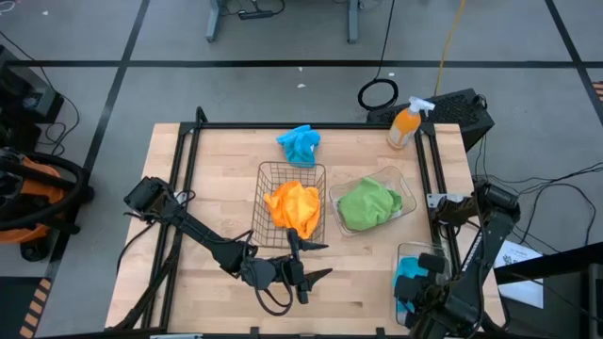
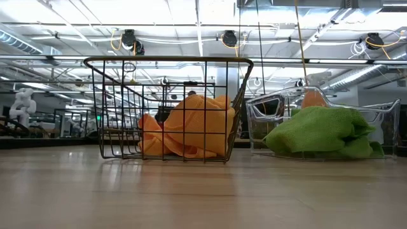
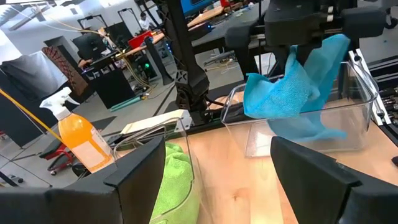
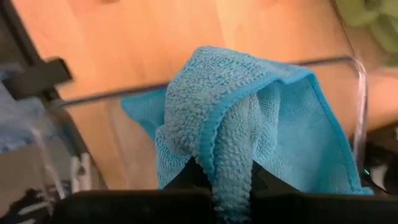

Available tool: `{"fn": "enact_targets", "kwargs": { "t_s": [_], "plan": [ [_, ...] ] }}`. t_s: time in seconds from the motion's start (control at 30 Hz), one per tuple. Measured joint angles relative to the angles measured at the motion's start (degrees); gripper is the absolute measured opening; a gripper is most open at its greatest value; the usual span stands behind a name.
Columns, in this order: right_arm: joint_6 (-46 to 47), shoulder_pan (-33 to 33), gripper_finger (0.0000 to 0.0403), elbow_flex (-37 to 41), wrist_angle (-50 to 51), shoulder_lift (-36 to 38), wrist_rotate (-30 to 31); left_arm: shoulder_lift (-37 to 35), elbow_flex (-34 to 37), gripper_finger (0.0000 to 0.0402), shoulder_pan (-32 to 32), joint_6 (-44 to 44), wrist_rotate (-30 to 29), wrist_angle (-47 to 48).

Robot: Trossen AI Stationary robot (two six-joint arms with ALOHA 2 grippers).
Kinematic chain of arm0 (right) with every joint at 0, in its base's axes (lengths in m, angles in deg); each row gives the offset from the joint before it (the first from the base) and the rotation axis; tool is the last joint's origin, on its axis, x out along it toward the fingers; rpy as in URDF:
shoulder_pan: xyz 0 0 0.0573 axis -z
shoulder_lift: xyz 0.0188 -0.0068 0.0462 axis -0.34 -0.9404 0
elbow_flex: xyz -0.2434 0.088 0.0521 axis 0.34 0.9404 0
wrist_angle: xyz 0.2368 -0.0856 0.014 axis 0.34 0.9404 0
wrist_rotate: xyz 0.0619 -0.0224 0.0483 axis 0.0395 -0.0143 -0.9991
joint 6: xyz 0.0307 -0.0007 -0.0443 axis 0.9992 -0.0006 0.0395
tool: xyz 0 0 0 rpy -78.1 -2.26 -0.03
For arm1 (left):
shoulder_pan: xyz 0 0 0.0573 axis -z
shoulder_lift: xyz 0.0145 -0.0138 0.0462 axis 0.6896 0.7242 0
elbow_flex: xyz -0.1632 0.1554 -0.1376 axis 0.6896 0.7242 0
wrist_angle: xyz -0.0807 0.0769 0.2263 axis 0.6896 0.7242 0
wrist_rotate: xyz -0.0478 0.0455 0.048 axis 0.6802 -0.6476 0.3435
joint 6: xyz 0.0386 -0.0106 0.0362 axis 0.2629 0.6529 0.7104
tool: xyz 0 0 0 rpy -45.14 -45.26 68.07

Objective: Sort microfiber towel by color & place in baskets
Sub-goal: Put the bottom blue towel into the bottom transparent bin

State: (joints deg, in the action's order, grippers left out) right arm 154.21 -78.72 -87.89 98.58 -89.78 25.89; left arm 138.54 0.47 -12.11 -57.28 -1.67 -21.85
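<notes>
Holding a blue towel [image 4: 230, 134] tight, the right gripper [image 4: 221, 180] hangs it over the clear bin [image 1: 407, 259] at the counter's [image 1: 217, 188] near right corner. The left gripper [image 1: 303, 273] sits wide open, just in front of the wire basket [image 1: 266, 174] with the orange towels [image 1: 294, 205]. Next to that, green towels [image 1: 366, 202] fill the clear tub [image 1: 407, 196], and another blue towel [image 1: 300, 143] lies behind the basket, near an orange spray bottle [image 1: 405, 124].

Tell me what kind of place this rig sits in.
Likely a robotics lab or workshop. The wooden table stands on a grey floor with cables; the low view shows exposed ceiling pipes and lights, and the left wrist view shows equipment benches behind the orange spray bottle.
</notes>
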Motion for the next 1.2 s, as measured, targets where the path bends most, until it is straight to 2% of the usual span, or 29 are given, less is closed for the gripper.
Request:
{"fn": "enact_targets", "kwargs": {
  "t_s": [0.2, 0.4, 0.7, 1.0, 1.2],
  "plan": [
    [0.63, 0.12, 0.0004, 0.17, 1.35, 0.19, 1.73, 0.00, 0.00, 0.0297, 0.00, -0.02, 0.04, 0.00],
    [-0.14, 0.12, 0.0004, 5.60, 2.52, 0.28, 1.27, 0.00, 0.00, 0.0297, 0.15, -0.04, 0.18, 0.03],
    [-3.94, -1.28, 0.0004, 13.07, -4.04, 2.54, -0.22, -0.01, 0.00, 0.0297, 0.15, -0.07, 0.42, 0.02],
    [-2.32, -1.99, 0.0004, 20.79, -10.27, 5.04, -1.42, -0.02, 0.00, 0.0297, 0.15, -0.13, 0.39, 0.02],
    [-0.95, -1.45, 0.0035, 23.24, -10.35, 5.06, -1.96, -0.02, 0.02, 0.0296, 0.15, -0.20, 0.39, 0.02]
  ]
}}
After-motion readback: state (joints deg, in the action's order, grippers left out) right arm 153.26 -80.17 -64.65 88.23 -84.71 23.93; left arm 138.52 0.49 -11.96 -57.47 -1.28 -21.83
